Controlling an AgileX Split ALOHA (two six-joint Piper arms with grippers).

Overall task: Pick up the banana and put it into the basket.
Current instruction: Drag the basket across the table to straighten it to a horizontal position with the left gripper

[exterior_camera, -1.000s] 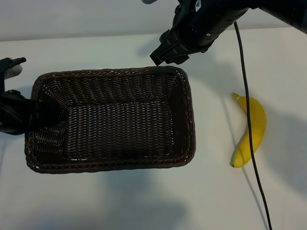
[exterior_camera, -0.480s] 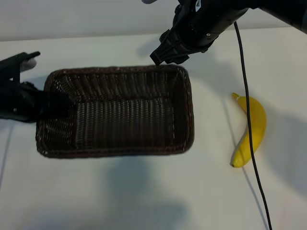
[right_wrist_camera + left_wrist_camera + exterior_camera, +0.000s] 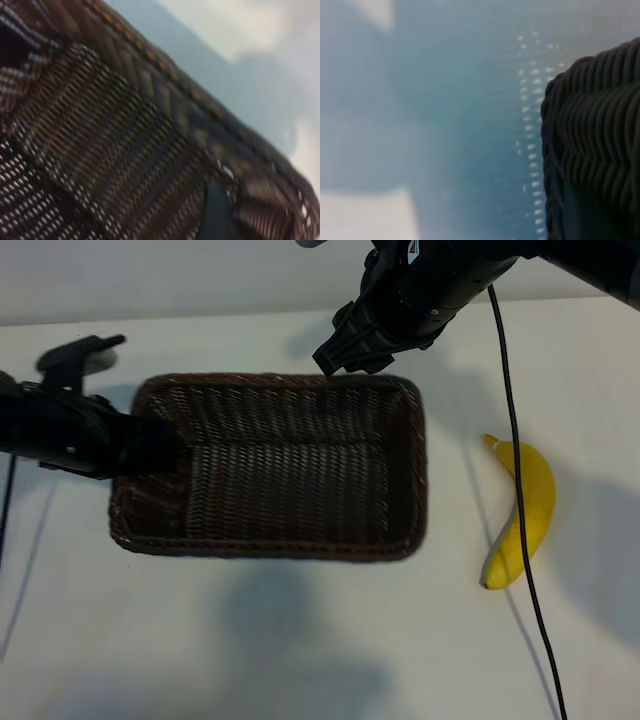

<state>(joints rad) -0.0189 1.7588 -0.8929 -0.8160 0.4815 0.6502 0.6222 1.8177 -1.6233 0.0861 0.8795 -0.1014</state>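
Observation:
The dark brown wicker basket (image 3: 270, 544) hangs off the table, its shadow lying below it. My left gripper (image 3: 150, 445) is shut on the basket's left rim, one finger (image 3: 590, 215) lying against the weave (image 3: 595, 125). The yellow banana (image 3: 525, 510) lies on the white table to the right of the basket, apart from both grippers. My right gripper (image 3: 350, 362) stands open just above the basket's far rim (image 3: 165, 95), holding nothing; one dark finger (image 3: 216, 212) shows over the weave.
A black cable (image 3: 515, 470) runs from the right arm down across the banana to the near table edge. White table lies in front of the basket and round the banana.
The left arm has carried the basket to the right, toward the banana, and lowered it a little. The right arm and the banana have not moved.

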